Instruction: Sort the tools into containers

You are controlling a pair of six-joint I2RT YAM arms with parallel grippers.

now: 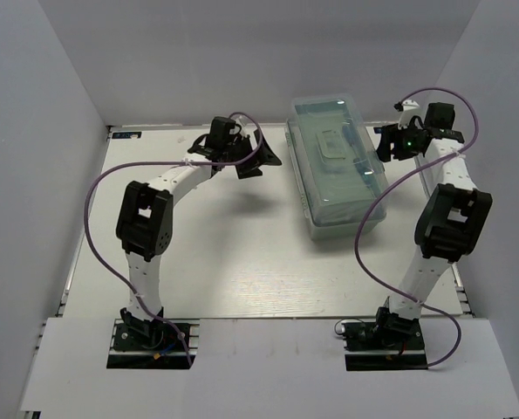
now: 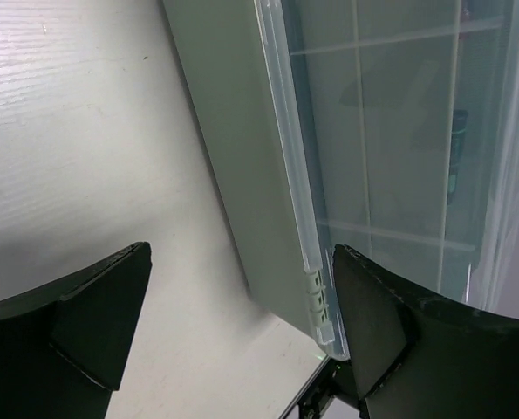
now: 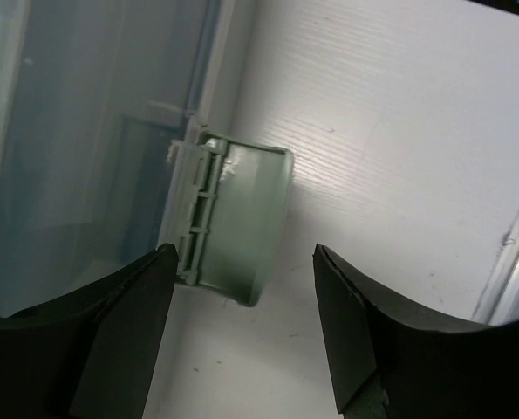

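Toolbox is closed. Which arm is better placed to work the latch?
Right, probably: the right gripper, open, frames the side latch of the toolbox. The left gripper, also open, faces only the lid rim.

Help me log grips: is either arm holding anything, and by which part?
Nothing held: left gripper and right gripper show open, empty jaws beside the toolbox.

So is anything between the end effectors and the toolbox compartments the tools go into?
Yes. The translucent lid is shut over the compartments of the toolbox. The left end effector and right end effector, both open, flank the box, with nothing visible between them and it.
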